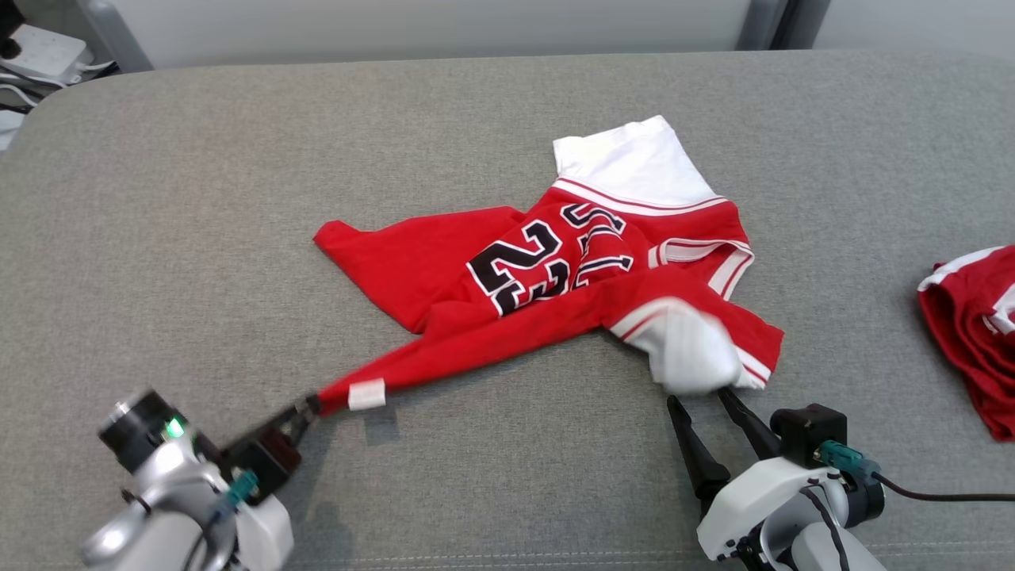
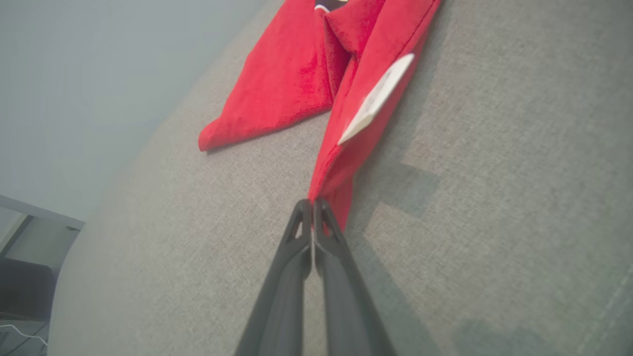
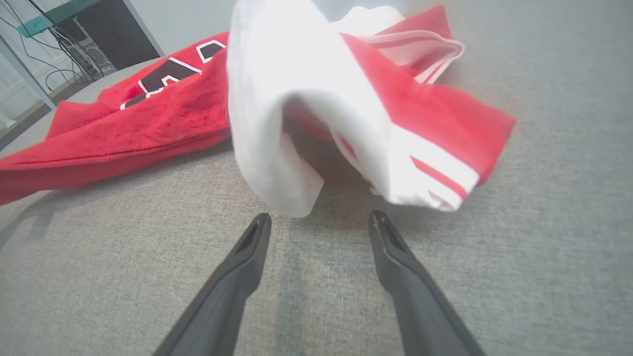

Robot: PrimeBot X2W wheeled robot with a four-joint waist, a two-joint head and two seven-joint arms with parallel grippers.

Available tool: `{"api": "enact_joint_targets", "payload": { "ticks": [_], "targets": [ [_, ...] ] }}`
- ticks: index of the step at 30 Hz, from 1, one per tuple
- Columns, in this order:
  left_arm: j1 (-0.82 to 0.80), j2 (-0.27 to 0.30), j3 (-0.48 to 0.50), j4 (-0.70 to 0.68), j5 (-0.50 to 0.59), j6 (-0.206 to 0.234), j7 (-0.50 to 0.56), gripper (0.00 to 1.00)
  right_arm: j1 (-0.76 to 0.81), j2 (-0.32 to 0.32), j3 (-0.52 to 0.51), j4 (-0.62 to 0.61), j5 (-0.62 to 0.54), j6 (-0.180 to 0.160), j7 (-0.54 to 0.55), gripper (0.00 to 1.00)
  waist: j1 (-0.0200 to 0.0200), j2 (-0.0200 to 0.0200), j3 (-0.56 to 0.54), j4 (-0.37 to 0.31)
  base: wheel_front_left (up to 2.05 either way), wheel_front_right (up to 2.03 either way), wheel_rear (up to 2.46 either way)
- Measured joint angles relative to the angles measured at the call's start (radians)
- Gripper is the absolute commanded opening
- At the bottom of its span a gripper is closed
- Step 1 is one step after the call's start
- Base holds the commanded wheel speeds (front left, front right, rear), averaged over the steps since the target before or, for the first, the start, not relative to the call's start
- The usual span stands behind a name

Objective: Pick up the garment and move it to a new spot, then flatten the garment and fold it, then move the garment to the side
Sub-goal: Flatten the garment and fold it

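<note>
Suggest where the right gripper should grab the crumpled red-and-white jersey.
Probably the white sleeve fold of the red-and-white fabric jersey, approached from the robot's side: it bulges up just ahead of the open right gripper. The left gripper holds the red corner.

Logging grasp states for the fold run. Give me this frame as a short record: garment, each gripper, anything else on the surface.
garment: red jersey, crumpled, not yet flattened, mid-surface
left gripper: shut on the jersey's near corner, beside its white label
right gripper: open, tips just short of the white sleeve, holding nothing
other: second red garment at the right edge
surface: grey surface, fabric-covered
</note>
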Motion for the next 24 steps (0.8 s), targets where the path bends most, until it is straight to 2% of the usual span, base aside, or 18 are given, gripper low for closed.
{"api": "enact_joint_targets", "payload": {
  "ticks": [3,4,5,6,8,17,24],
  "targets": [
    [0.038,-0.039,-0.017,0.027,-0.03,0.0,0.0,0.0,-0.014,0.0,0.01,0.018,0.001,0.0,-0.006,1.0,0.0,0.0,-0.003,0.005,0.0,0.0,0.0],
    [0.045,-0.054,-0.016,0.026,-0.04,0.0,0.0,0.18,-0.015,0.0,0.009,0.026,0.0,0.0,-0.007,1.0,0.0,-0.0001,-0.003,0.004,0.0,0.0,0.0],
    [0.045,-0.054,-0.016,0.026,-0.04,0.0,0.0,0.64,-0.015,0.0,0.009,0.026,0.0,0.0,-0.007,1.0,0.0,-0.0001,-0.003,0.004,0.0,0.0,0.0],
    [0.049,-0.067,-0.016,0.025,-0.054,0.0,0.0,1.0,-0.016,0.0,0.007,0.033,0.0,0.0,-0.007,1.0,0.0,0.0,-0.003,0.003,0.0,0.0,0.0],
    [0.054,-0.085,-0.007,0.017,-0.075,0.0,0.0,1.0,-0.019,-0.002,0.0,0.042,0.0,0.0,-0.007,1.0,0.0,0.0,-0.007,0.003,0.0,0.0,0.0],
    [0.138,-0.101,0.018,0.016,-0.085,0.022,0.0,1.0,-0.02,0.0,-0.049,0.068,0.015,0.0,-0.017,1.0,0.0,0.0,-0.041,0.007,0.0,0.0,0.0],
    [0.173,-0.127,0.087,0.033,-0.138,0.033,0.0,1.0,0.027,0.0,-0.198,0.025,-0.016,0.0,-0.026,1.0,0.0,0.0,-0.062,-0.008,0.0,0.0,0.0]
  ]
}}
